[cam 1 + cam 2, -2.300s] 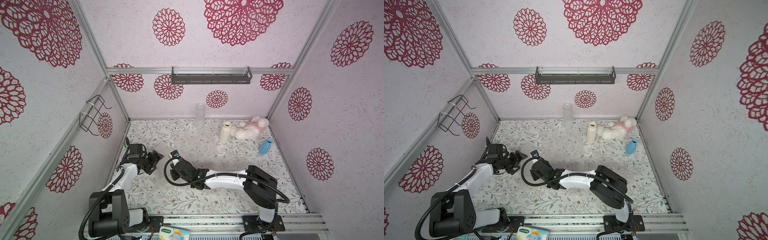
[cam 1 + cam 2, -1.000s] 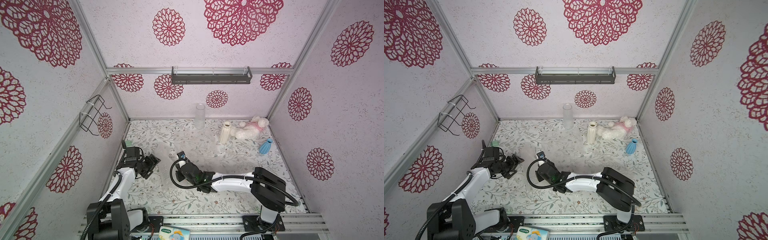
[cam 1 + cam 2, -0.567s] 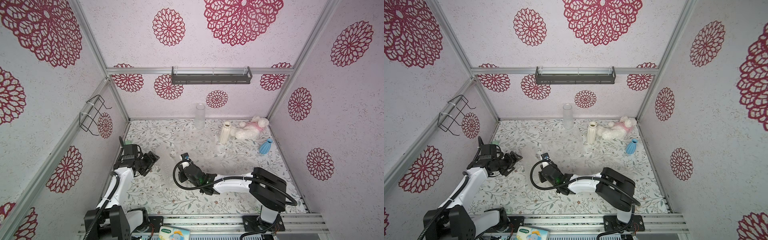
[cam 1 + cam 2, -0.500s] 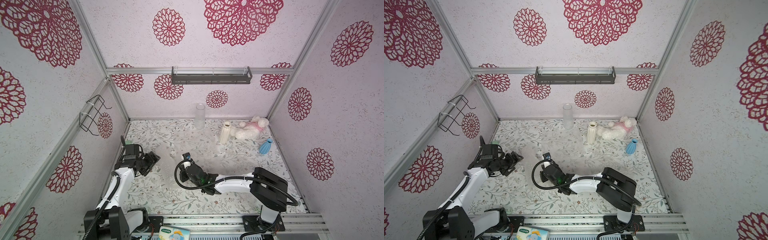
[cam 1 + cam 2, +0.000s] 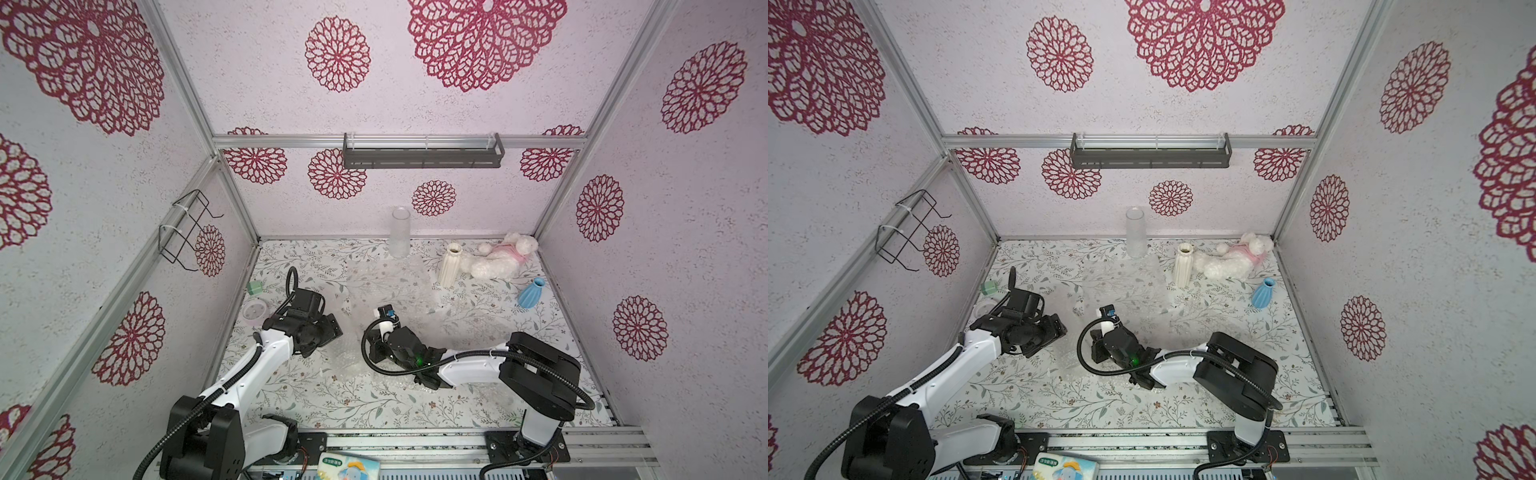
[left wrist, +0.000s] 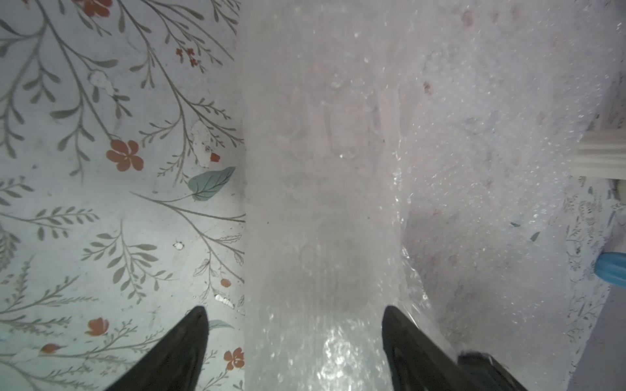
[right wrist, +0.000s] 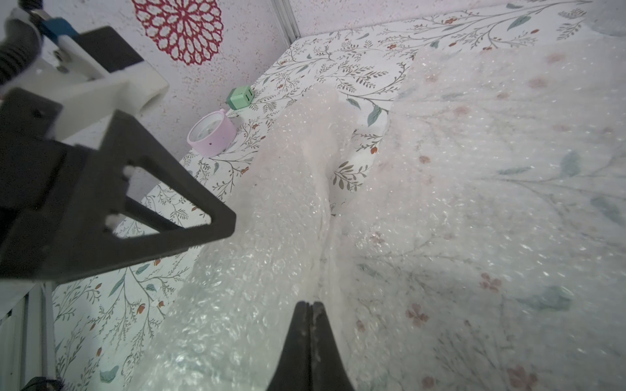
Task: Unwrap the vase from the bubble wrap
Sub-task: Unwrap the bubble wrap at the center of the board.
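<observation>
Floral-print table [image 5: 316, 399], patterned walls; bubble wrap [image 5: 390, 286] spread mid-table between two arms.
Count: wrap, sheets not separable; one plush toy [image 5: 500, 262], one clear cylinder [image 5: 400, 232], one cream ribbed vase [image 5: 450, 266], one blue vase [image 5: 531, 293], all at the back. Contents under wrap unreadable. Left hand [image 6: 294, 309] wide open astride a raised wrap ridge; right hand [image 7: 309, 304] closed, pinching a fold.

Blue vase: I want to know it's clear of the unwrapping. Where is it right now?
In both top views the blue vase stands toward the far right of the table, on the robot's side of the white plush toy and not touching it.
</observation>
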Tool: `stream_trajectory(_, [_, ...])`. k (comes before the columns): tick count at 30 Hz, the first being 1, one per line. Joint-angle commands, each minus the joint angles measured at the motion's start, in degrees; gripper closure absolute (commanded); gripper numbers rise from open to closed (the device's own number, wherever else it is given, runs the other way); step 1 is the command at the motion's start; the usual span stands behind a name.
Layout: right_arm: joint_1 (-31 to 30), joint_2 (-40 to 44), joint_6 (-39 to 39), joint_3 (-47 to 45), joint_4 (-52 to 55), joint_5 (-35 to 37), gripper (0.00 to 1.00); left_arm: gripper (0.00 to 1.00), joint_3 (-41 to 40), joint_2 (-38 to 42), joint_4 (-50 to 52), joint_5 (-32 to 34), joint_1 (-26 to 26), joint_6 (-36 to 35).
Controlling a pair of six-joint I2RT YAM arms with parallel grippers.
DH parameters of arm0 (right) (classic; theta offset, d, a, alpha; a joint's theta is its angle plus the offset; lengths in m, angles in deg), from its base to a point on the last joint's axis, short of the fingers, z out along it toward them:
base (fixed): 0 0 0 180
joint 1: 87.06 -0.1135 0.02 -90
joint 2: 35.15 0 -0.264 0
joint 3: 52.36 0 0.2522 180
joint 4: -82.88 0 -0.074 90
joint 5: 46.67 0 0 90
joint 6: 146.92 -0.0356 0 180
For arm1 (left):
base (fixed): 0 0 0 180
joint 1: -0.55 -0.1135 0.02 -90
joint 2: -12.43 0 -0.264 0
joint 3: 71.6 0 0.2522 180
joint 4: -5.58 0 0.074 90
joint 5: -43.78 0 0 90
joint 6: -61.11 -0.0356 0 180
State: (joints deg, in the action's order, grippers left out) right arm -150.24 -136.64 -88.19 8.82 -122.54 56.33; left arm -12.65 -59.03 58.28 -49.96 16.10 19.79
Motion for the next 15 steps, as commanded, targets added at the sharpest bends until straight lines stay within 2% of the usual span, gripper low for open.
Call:
stream_trajectory(1, [0.8,2.9,-1.5,-0.1,-4.5,-1.9,1.0,0.17,0.3,-1.7,0.7,4.8,2.5,2.6])
stream_trajectory(6, [1.2,3.6,-1.2,-0.9,-4.8,-2.0,1.0,0.17,-1.4,-1.9,1.7,6.6,3.4,3.9])
stream_trajectory(15, [2.1,4.8,-1.0,-4.0,-5.9,-2.0,1.0,0.17,-5.9,3.7,2.5,6.3,2.8,6.4])
